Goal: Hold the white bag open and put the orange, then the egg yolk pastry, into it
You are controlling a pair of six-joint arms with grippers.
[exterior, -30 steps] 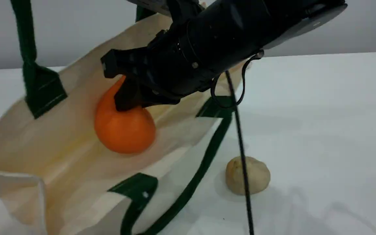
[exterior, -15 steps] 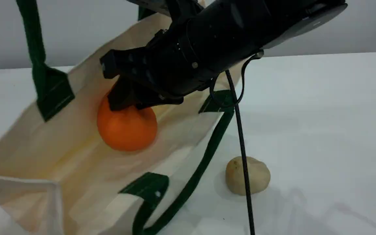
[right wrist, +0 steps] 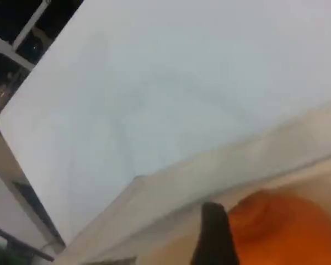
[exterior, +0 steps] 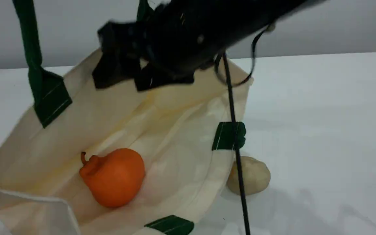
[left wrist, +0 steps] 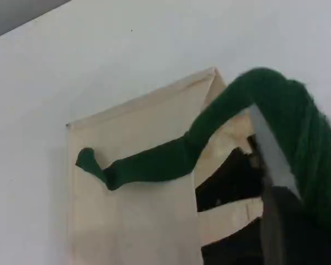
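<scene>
Inside the white bag (exterior: pixel 175 137), the orange (exterior: pixel 114 178)

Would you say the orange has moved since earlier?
Yes: the orange dropped toward the camera inside the white bag, now level with the egg yolk pastry.

White matte table (exterior: pixel 321 114), soft grey shadows across its near side, plain grey wall (exterior: pixel 338 29) behind
</scene>
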